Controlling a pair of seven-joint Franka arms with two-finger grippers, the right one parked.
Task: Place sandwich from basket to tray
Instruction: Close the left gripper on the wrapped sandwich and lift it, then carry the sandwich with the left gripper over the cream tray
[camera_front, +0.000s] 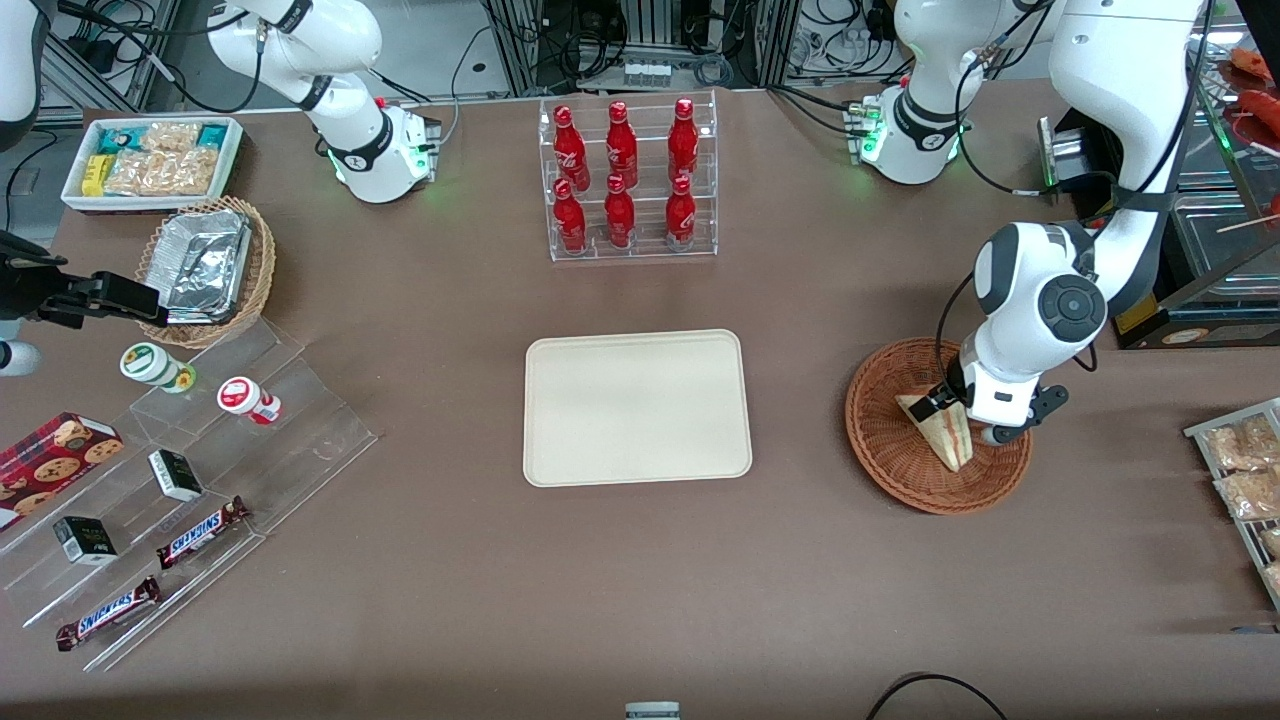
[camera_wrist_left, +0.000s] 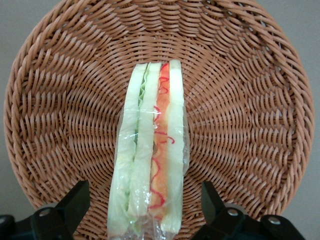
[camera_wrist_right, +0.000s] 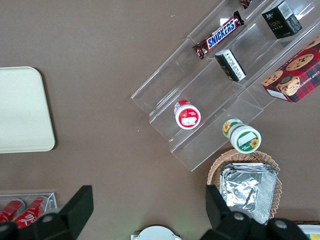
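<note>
The flat cream tray (camera_front: 637, 408) with rounded corners lies mid-table. Toward the working arm's end, that arm bends steeply down over the round woven wicker basket (camera_front: 885, 440). Its gripper (camera_wrist_left: 145, 212) hangs low, fingers (camera_wrist_left: 75, 202) spread wide apart, with the plastic-wrapped sandwich (camera_wrist_left: 152, 150) lying in the basket between them, untouched, its layered edge facing up.

Gripper (camera_front: 950, 405): largely covered by its own arm in the front view; wrist view cuts its fingers (camera_wrist_left: 75, 202) off at the frame edge.
Sandwich (camera_wrist_left: 150, 150): near end runs out of frame.
Basket (camera_front: 900, 450): part hidden beneath the arm.
Snack packets (camera_front: 1245, 465), working arm's end of the worktop: cropped by the frame edge.
</note>
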